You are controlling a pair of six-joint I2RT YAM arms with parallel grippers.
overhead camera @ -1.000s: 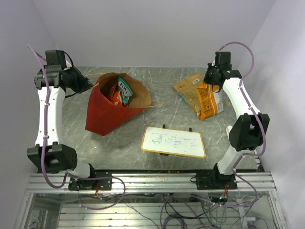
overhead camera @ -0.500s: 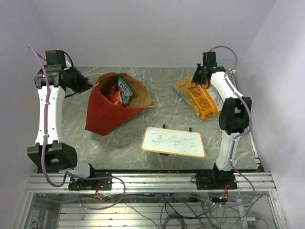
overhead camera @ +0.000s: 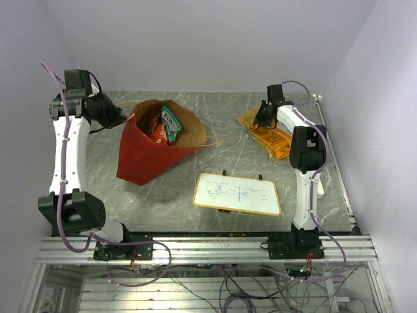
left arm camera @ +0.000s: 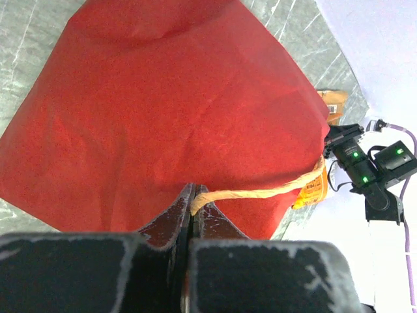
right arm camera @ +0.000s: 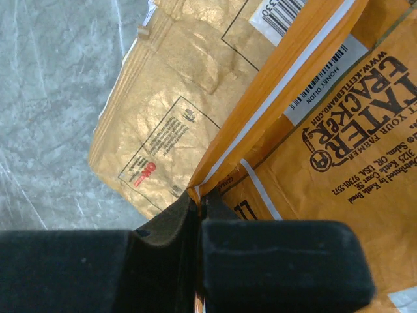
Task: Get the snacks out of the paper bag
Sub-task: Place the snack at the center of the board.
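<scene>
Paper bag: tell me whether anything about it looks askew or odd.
The paper bag lies slumped on its side, not upright; the left claw pinches its string handle. The packets sit in its mouth, none spilled.

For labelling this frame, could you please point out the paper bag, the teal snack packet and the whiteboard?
paper bag [overhead camera: 140, 156], top view, red outer side.
teal snack packet [overhead camera: 171, 122], top view, printed face.
whiteboard [overhead camera: 238, 193], top view, middle of writing surface.

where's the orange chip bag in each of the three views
Top external: orange foil chip bag, far right.
Left wrist: sliver at right edge, past the red paper bag.
Right wrist: fills the right side, edge in the right pincer.
Shared landmark: grey marble tabletop.
</scene>
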